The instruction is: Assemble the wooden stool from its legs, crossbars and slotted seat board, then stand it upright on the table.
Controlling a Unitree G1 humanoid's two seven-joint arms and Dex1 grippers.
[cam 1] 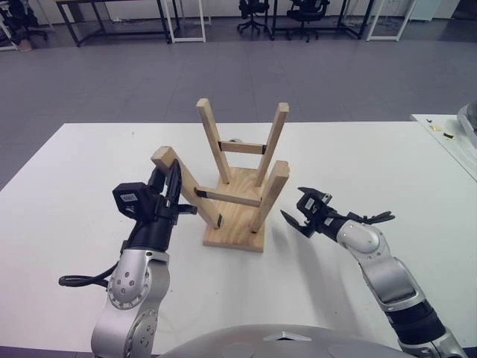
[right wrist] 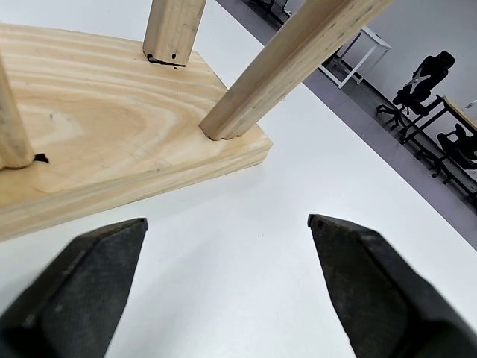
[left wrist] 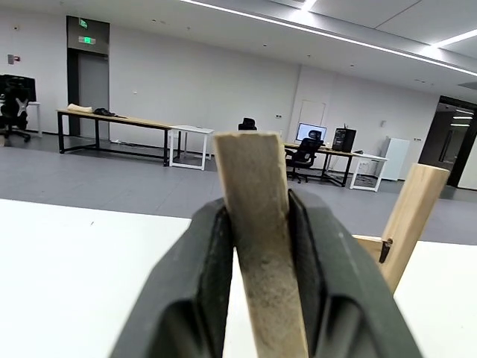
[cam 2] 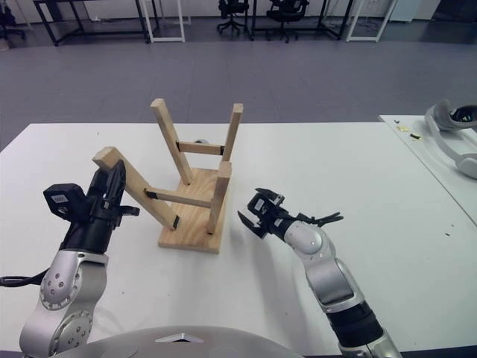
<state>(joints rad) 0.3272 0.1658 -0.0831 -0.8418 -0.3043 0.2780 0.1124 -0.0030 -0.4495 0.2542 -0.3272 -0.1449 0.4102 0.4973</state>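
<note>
Left wrist view: left gripper (left wrist: 257,212) pinches the tilted leg (left wrist: 250,160); right wrist view: right gripper (right wrist: 226,224) is spread beside the seat (right wrist: 89,142). Probably best to straighten the leg gently while bracing the seat.

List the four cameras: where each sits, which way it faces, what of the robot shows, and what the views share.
Left eye: on the head, facing forward and down at the upturned stool on the white table; left arm and right arm show.
Right eye: same head, same scene, slightly to the right.
Left wrist: looks along the left gripper, its fingers clamping a stool leg.
Right wrist: looks past the open right gripper at the seat board.
Shared: the stool in all four.
</note>
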